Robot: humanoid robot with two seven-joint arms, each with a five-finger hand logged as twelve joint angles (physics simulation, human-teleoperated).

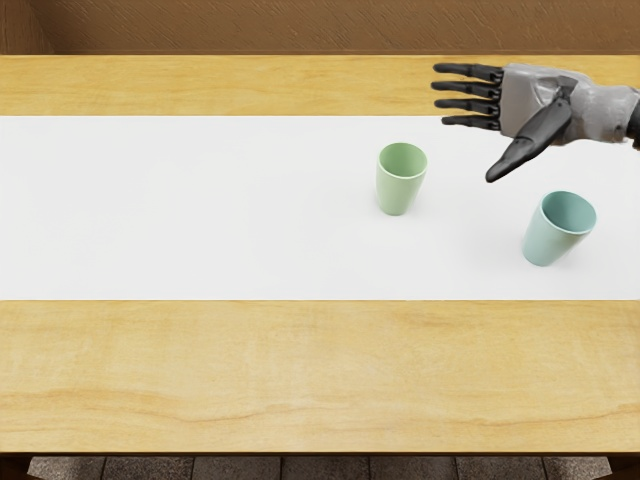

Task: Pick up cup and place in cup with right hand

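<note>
My right hand (470, 140) reaches in from the right edge near the back of the table, its fingers extended to the left and its thumb spread toward the front, holding nothing. A green cup (398, 192) stands upright in front and to the left of the fingertips. Farther right and closer to the front edge is a blue-green cup (548, 238), also upright, in front of the hand and apart from it. The two cups stand separately, with their open rims up.
A white strip (180, 210) runs across the wooden table (300, 370), under both cups. Behind the table is a brown surface (300, 27); its front edge shows above a tiled floor.
</note>
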